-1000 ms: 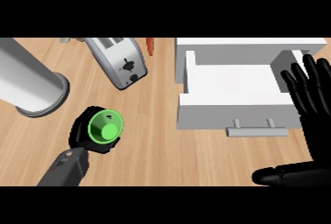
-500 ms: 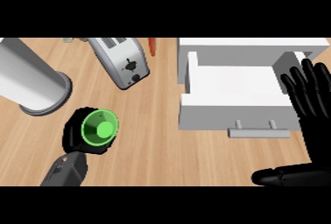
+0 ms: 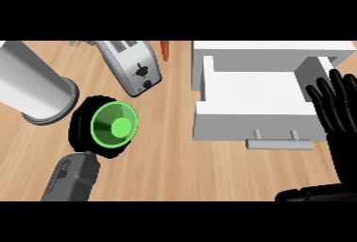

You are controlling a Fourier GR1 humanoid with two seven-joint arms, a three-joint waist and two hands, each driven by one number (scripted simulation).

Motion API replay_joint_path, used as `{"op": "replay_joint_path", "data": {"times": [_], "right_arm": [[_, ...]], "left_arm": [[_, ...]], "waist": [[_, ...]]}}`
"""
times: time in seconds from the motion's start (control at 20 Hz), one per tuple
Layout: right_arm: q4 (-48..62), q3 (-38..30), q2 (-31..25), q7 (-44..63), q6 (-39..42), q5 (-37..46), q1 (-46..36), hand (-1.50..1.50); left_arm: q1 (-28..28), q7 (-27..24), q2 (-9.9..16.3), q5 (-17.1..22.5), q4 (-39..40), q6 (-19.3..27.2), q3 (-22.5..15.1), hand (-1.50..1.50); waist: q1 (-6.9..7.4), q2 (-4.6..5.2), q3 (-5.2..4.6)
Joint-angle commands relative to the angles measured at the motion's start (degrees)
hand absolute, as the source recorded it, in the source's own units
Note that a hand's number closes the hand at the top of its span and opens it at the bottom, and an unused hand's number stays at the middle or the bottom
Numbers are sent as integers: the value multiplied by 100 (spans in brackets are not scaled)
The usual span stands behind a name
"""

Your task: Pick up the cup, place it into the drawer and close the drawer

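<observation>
While the left robot hand (image 3: 82, 128) grips it, the cup (image 3: 114, 125) faces upward.

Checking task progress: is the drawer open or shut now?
Open. The white drawer is pulled out, its bare inside visible, handle toward the robot; the green cup isn't inside.

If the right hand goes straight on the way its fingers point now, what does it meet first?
Probably the right wall of the open drawer: the right hand points its straight fingers up the view, beside that wall. Heights are unclear, so it may pass above.

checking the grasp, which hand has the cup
The left hand, at the view's left: its fingers curl round the green cup. The right hand rests open beside the drawer.
</observation>
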Motion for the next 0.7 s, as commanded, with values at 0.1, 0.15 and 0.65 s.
{"op": "replay_joint_path", "data": {"times": [0.1, 0.15, 0.65], "right_arm": [[488, -342, -231, 63, 62, -224, -582, -150], [-70, -14, -62, -40, 111, 8, 150, -150], [196, 201, 157, -153, -144, 365, -150, -150]], "left_arm": [[-135, 1645, -299, 303, -1757, 585, -418, 150], [-234, 1807, -288, 349, -1878, 731, -368, 150], [-1819, 2967, -312, 89, -2094, 2136, -922, 150]], "waist": [[26, 9, 0], [-38, 9, -2], [-72, 27, -5]]}}
